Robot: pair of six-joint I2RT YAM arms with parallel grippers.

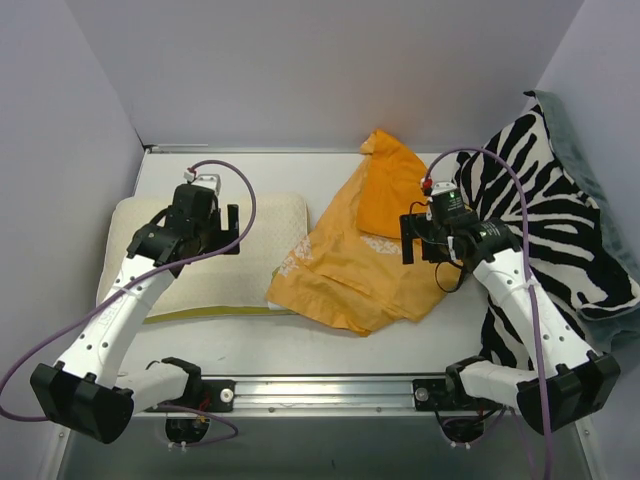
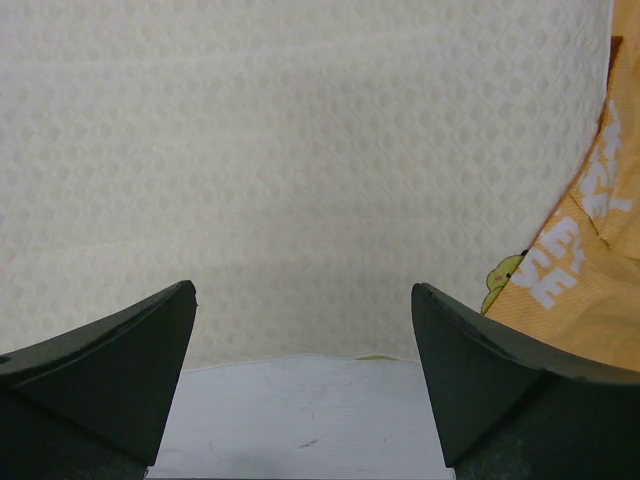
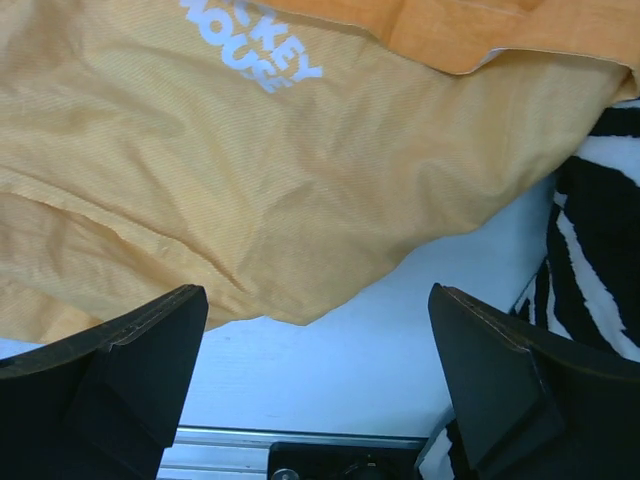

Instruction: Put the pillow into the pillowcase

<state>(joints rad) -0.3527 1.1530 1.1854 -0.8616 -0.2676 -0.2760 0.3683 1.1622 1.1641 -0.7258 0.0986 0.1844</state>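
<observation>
Left side. Left gripper [image 1: 236,230] hangs over the pillow [image 1: 270,235], jaws spread wide and nothing between them. In the left wrist view the gripper [image 2: 302,290] shows two dark fingers [image 2: 110,370] well apart. The bumpy cream pillow [image 2: 300,150] fills nearly everything ahead of them. The pillow's near edge runs between the fingers, and bare white table [image 2: 300,420] lies beneath the fingers. The yellow-green trim [image 1: 220,313] runs along the pillow's edge on the arm-base side of this gripper.

Middle. The pillowcase [image 1: 360,250] lies crumpled and flat to the right of the left gripper, between the two grippers. It meets the pillow's right end; whether it overlaps it I cannot tell. From the left wrist it shows at the right margin [image 2: 590,250], orange with white lettering [image 2: 560,270].

Right side. Right gripper [image 1: 406,238] sits above the right part of the pillowcase, jaws apart and empty. In the right wrist view the gripper [image 3: 318,292] has both fingers clear of the cloth. The orange fabric [image 3: 250,180] spreads ahead and to its left, with white letters [image 3: 265,50] at the far edge. The table [image 3: 400,350] shows between the fingers, and the metal rail [image 3: 300,440] lies below that. The zebra-striped cushion [image 1: 560,220] lies on the gripper's right [image 3: 600,220], touching the pillowcase's corner.
</observation>
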